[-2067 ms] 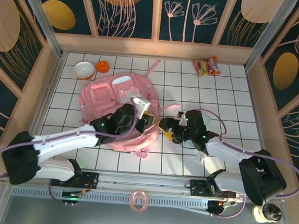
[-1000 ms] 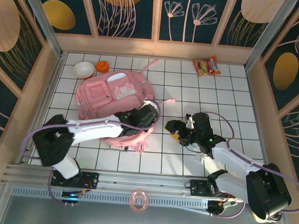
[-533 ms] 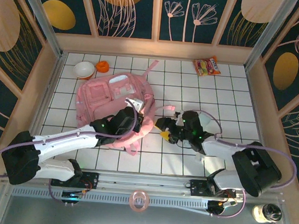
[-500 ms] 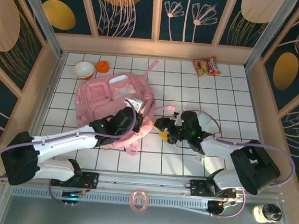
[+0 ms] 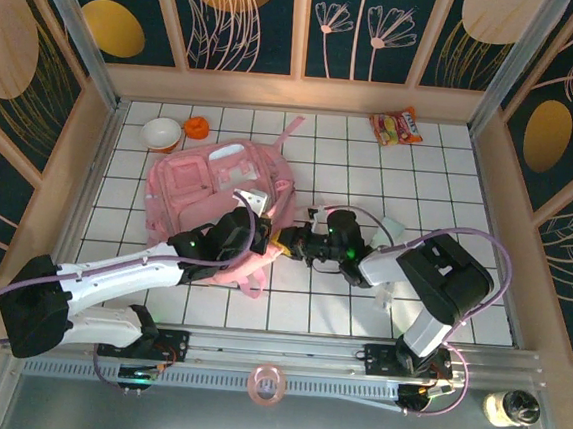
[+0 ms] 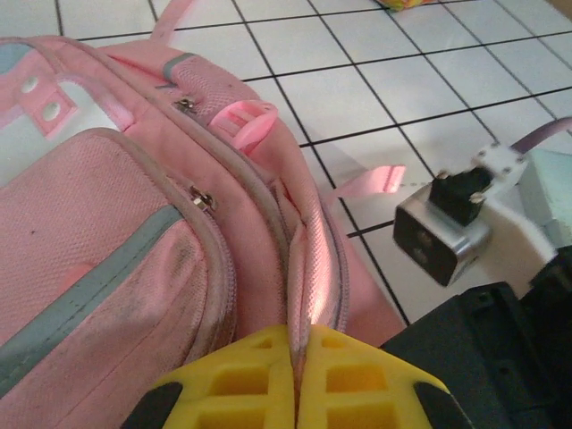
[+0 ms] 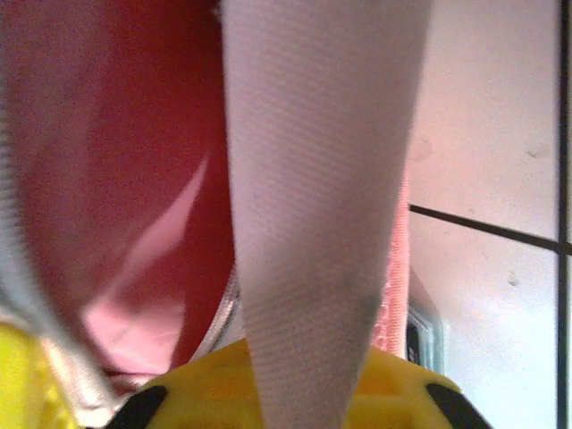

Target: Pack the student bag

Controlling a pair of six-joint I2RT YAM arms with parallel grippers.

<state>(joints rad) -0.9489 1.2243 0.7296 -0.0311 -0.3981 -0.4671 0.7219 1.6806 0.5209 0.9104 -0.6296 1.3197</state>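
Note:
The student bag (image 5: 214,183) is a large pale-pink backpack lying flat on the white tiled table, left of centre. My left gripper (image 5: 263,233) is at its right edge. In the left wrist view its yellow fingers (image 6: 349,375) are shut on the bag's (image 6: 116,223) zipped rim fabric. My right gripper (image 5: 286,241) has reached in from the right to the same edge, close beside the left one. In the right wrist view a pale strap (image 7: 313,179) of the bag runs down between its yellow fingers (image 7: 407,384), shut on it, with pink fabric (image 7: 116,179) behind.
A white bowl (image 5: 160,133) and a small orange thing (image 5: 197,126) sit at the back left. A snack packet (image 5: 396,126) lies at the back right. Wooden walls (image 5: 297,93) ring the table. The right arm's wrist camera (image 6: 442,237) sits close to the left gripper.
My right gripper has moved left to the bag's edge and gone from open to shut on the strap. The left gripper has shut on the rim.

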